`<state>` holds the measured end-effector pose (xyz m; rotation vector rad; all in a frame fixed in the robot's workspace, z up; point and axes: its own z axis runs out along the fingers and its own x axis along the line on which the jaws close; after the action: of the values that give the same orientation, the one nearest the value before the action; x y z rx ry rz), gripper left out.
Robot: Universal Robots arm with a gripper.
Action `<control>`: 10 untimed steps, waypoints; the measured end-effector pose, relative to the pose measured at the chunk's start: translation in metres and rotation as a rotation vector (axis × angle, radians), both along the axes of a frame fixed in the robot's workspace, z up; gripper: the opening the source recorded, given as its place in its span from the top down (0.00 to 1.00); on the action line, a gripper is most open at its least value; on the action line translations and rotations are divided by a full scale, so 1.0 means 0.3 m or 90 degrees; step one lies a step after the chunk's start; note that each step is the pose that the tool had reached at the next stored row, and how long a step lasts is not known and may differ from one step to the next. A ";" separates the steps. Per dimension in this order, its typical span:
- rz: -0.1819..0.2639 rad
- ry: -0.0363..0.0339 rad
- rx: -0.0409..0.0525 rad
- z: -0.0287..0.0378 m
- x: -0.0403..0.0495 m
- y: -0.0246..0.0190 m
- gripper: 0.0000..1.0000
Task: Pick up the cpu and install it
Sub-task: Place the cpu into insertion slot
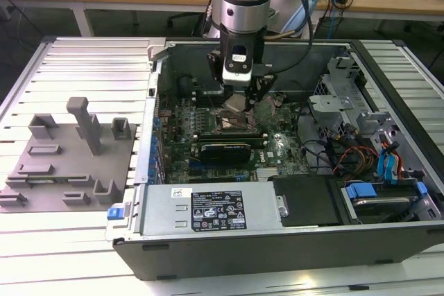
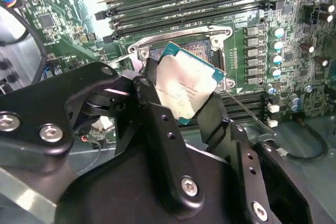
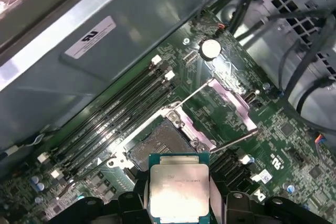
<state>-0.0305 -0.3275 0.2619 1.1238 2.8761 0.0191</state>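
The black two-fingered gripper [image 2: 184,103] is clamping one small, flat square cpu with a silvery metal top [image 3: 178,192] by two opposite edges, its fingers [image 2: 157,114] closing only to the chip's width. That single chip is hanging just above the one open dark motherboard socket [image 3: 163,148] inside one open grey computer case [image 1: 277,254].

Exterior view: bright, even overhead light, white glare along the ribbed tabletop [image 1: 69,254], computer case [image 1: 291,251] interior shadowed. Second wrist view: motherboard [image 2: 79,3] patch blown out white. First wrist view: soft sheen on the cpu [image 3: 179,192] lid.
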 end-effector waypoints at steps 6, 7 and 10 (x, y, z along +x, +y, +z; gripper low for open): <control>-0.058 0.0000 0.0000 0.000 0.000 0.000 0.45; -0.065 0.0000 0.0000 0.000 0.000 0.000 0.45; -0.091 -0.0001 0.0001 -0.001 0.000 0.000 0.45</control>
<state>-0.0305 -0.3275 0.2616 1.3264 2.7876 0.0134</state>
